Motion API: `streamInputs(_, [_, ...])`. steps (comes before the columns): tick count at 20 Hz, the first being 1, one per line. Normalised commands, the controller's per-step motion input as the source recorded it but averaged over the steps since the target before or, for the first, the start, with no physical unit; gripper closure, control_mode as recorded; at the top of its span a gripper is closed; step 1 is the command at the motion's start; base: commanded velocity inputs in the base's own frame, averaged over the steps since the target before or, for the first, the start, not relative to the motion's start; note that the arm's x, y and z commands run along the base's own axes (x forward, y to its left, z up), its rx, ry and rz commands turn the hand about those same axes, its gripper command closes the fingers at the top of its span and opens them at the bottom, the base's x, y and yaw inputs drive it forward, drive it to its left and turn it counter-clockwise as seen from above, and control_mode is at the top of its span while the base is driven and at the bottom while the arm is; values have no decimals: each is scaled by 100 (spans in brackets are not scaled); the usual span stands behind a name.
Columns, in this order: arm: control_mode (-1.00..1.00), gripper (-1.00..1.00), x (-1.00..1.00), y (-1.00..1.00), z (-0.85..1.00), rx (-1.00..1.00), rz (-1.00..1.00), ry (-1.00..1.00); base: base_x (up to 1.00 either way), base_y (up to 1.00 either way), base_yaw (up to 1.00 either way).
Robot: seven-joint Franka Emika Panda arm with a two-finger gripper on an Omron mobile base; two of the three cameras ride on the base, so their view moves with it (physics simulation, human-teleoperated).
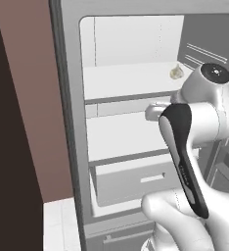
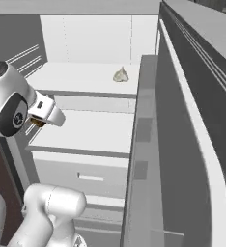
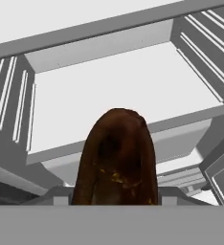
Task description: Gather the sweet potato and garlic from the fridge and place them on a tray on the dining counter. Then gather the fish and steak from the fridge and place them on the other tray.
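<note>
Reddish-brown, rough-skinned: the sweet potato stands right in front of the hand camera, rising from the bottom of that view where the finger tips would be, and it hides them. The gripper is clenched on it; in the right base view a small brown patch shows just under the white hand, beside the middle shelf.

The fridge stands open, its interior pale grey. Its door swings out on the right of the right base view, edge toward the camera.

Garlic: one pale bulb with a pointed top, upright on the upper shelf, about midway back. Well apart from the gripper, one level higher. In the left base view it peeks out just beside the arm's wrist joint.

Below the middle shelf, a drawer with a small pale handle slot, shut.

The hand sits at the front edge of the middle shelf, on the left side of the fridge opening as the right base view has it. Whether the sweet potato touches the shelf, I cannot tell.

Brownish-pink wall to the left of the fridge.
</note>
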Motion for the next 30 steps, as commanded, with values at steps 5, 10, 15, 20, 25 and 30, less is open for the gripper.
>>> streamInputs(5, [100, 100, 0, 0, 0, 0, 0, 0, -44, 38, 0])
streamInputs(10, [100, 100, 0, 0, 0, 0, 0, 0, -70, 10, 0])
streamInputs(15, [100, 100, 0, 0, 0, 0, 0, 0, -76, 5, 0])
streamInputs(20, [100, 100, 0, 0, 0, 0, 0, 0, -78, 3, 0])
streamInputs(25, [100, 100, 0, 0, 0, 0, 0, 0, -82, 0, 0])
streamInputs(30, [100, 100, 0, 0, 0, 0, 0, 0, -81, 0, -1])
